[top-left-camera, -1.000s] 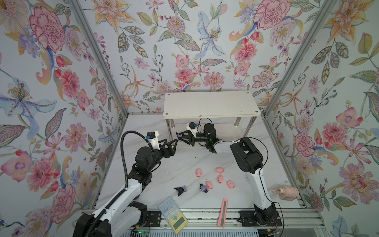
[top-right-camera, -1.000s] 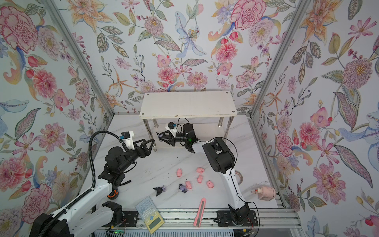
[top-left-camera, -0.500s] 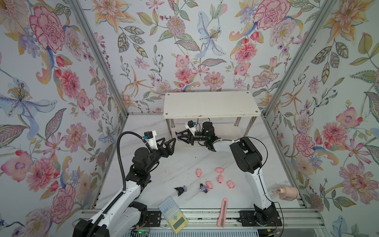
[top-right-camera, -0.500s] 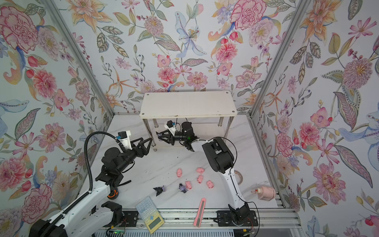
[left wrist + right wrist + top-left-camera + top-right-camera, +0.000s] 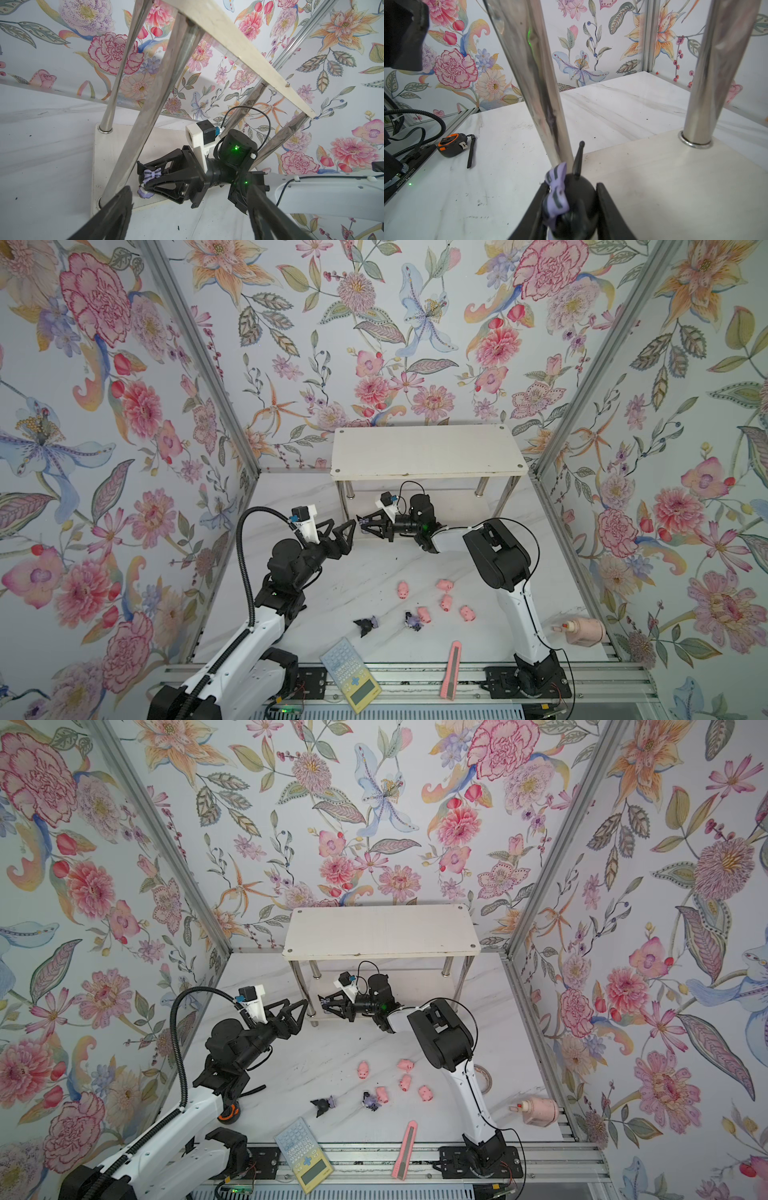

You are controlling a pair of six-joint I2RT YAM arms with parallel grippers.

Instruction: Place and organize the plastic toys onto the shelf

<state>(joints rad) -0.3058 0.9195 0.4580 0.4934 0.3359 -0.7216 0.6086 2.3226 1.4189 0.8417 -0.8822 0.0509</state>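
Pinching the black-and-purple pointy-eared plastic figurine [image 5: 571, 199] by its round head, your right gripper [image 5: 362, 524] holds it at the lower board of the white two-tier shelf [image 5: 654, 176], beside a chrome leg [image 5: 533, 83]. Judge it light, rigid, slippery. Your left gripper [image 5: 347, 537] hangs spread, empty.

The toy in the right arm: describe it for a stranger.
Find the white shelf at the back. At its lower board's front-left corner, fingers pinch a black pointy-eared figurine with a purple bow. Its two lookalikes lie on the table.

Left tool [image 5: 343, 524] gapes wide; right tool [image 5: 363, 525] pinches a figurine [image 5: 152, 174].
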